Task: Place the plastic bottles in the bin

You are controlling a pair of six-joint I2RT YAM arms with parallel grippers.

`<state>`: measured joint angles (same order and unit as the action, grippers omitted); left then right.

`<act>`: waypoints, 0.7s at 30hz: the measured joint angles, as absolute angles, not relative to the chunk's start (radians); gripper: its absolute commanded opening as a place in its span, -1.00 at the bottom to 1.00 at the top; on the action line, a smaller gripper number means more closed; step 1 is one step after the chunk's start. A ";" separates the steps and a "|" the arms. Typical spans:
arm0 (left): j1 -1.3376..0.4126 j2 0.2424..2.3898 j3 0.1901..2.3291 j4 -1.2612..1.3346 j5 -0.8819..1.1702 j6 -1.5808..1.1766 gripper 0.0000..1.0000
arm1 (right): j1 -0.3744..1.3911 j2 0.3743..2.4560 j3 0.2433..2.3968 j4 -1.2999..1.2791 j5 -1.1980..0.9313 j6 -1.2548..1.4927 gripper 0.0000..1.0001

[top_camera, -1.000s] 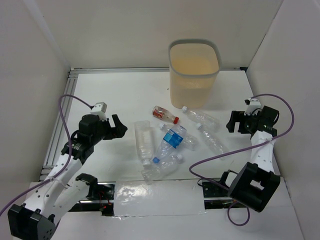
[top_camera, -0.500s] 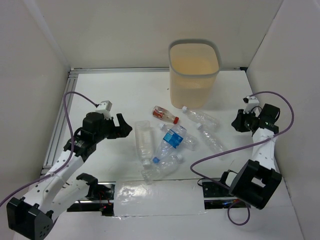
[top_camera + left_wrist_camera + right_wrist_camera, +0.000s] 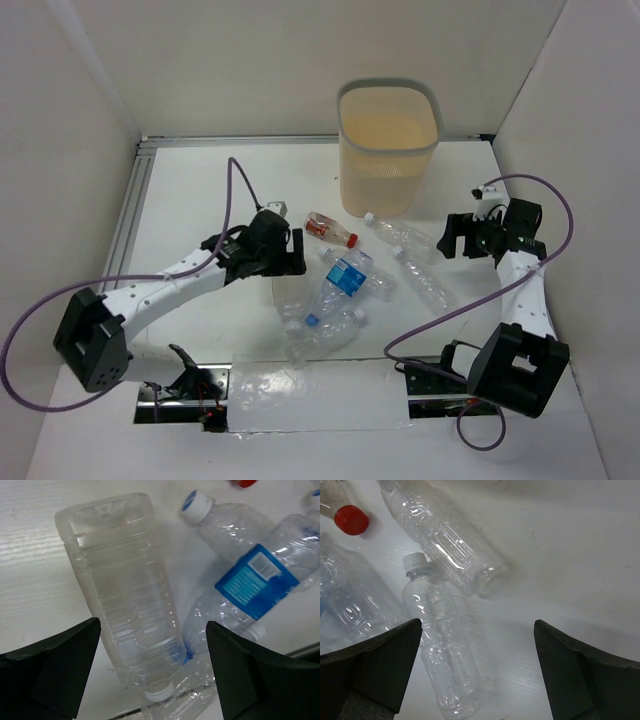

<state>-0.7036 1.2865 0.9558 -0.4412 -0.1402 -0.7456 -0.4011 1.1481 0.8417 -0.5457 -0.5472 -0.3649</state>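
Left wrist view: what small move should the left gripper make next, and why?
Probably lower the left gripper straight down. Its jaws are open and empty, and the large ribbed clear bottle lies framed between them, apparently below fingertip level. Mind the blue-labelled bottle lying close beside it.

Seen from above, the left claw (image 3: 291, 256) covers the base end of the big clear bottle (image 3: 287, 296), so only its neck half shows. In the left wrist view the top edge slices the red cap (image 3: 244, 482), the blue-labelled bottle (image 3: 260, 577) runs off the right edge, and the bottom edge cuts a crumpled bottle (image 3: 191, 705). In the right wrist view the red-capped bottle (image 3: 350, 519) shows little beyond its cap, a ribbed bottle (image 3: 352, 605) runs off the left edge, and the right claw (image 3: 478, 625) shows only two finger ends at the bottom corners.
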 measured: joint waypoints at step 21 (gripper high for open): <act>-0.819 1.641 1.140 -0.639 -0.414 -0.953 0.94 | -0.398 1.151 0.841 -0.538 -0.513 -0.308 1.00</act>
